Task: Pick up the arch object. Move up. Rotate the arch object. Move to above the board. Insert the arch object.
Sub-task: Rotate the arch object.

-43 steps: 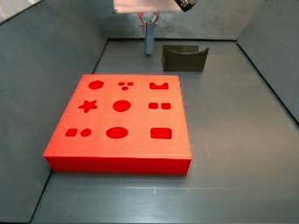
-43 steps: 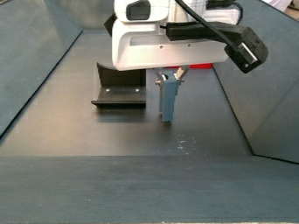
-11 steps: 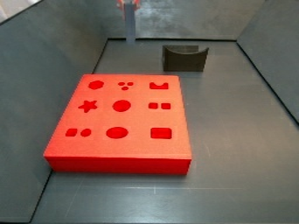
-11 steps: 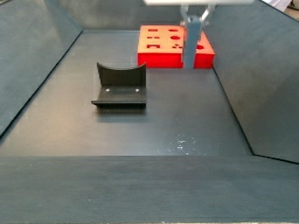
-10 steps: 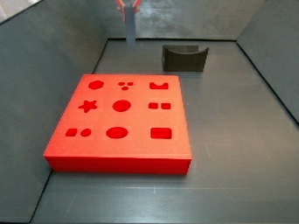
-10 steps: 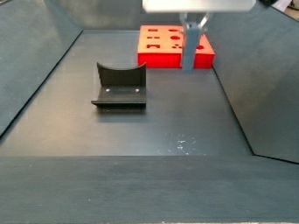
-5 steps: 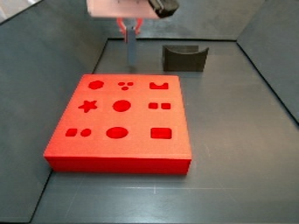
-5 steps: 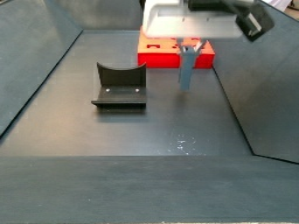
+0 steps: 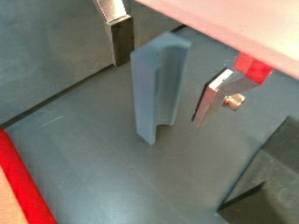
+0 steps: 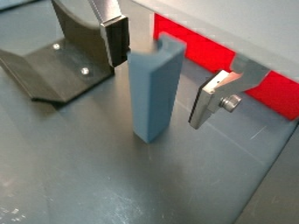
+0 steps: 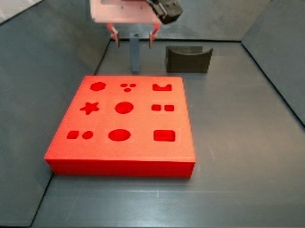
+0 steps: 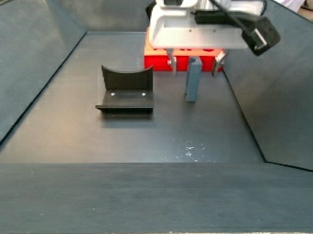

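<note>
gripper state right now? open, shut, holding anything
Gripper: open, holding nothing. In both wrist views its fingers stand apart on either side of the upright blue-grey piece without touching it, near the board and the fixture.

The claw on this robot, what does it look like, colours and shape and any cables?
The claw, above the floor between board and fixture, has two flat silver plate fingers with dark pads and a small screw. In both side views its body is a white boxy housing; a black camera block and black cable sit on top.
</note>
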